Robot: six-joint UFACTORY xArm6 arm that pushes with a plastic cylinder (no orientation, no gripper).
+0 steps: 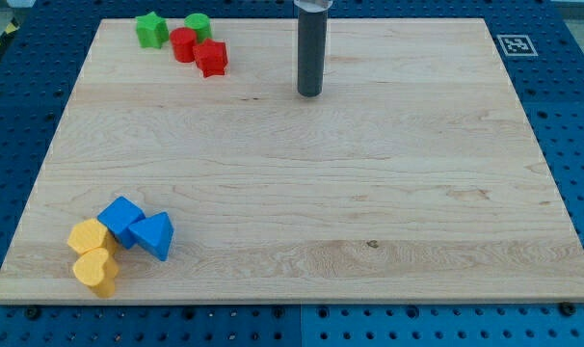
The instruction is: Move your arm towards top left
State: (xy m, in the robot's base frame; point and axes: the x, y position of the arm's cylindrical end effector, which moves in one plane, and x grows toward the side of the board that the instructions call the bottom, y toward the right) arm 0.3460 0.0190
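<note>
My tip [310, 93] rests on the wooden board [388, 193] in the upper middle of the view, touching no block. At the view's top left sits a cluster: a green star [151, 30], a green cylinder [198, 26], a red cylinder [184, 44] and a red star [212, 58]. The red star lies about a hundred pixels to the left of my tip and slightly higher.
At the view's bottom left lie a blue cube [121, 220], a blue triangular block [154, 235], a yellow hexagonal block [87, 236] and a yellow heart-shaped block [96, 271], all close together. A fiducial marker [513, 44] sits at the board's top right corner.
</note>
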